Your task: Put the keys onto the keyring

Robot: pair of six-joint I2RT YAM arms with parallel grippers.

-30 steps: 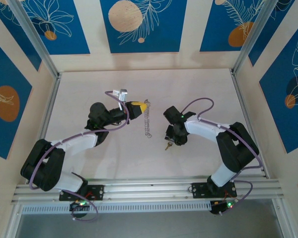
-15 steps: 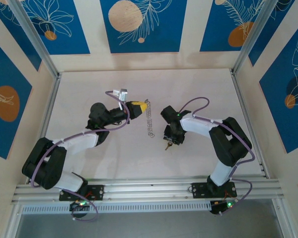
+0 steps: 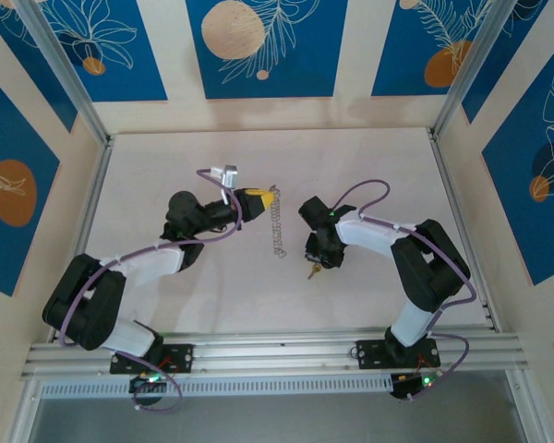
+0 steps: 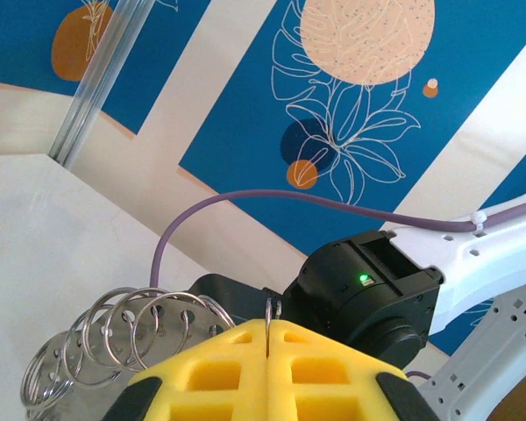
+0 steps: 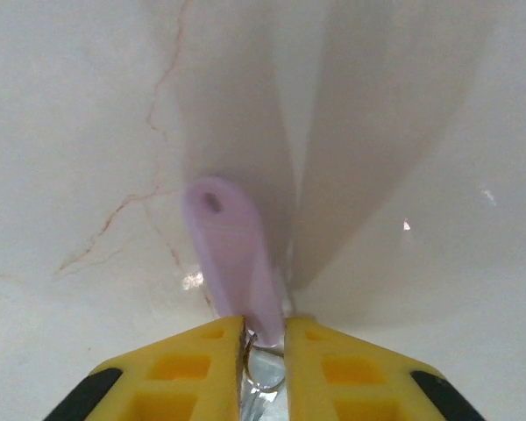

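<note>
Surface: pale table [image 3: 369, 166].
Left gripper [image 4: 269, 331]: clamped on keyring [image 4: 123, 338], frame centre.
Right gripper [image 5: 265, 338]: pinching key [image 5: 232, 246].
Progress: both held apart; threading not yet done.

Top view: fixed, high behind arm bases [image 3: 152, 358], looking down on whole desk [image 3: 148, 166]. Left wrist view: close behind left claw [image 4: 269, 329], facing across at right arm [image 4: 368, 289], also in top view. Right wrist view: tight behind right claw [image 5: 265, 326], pointed at desk.
</note>
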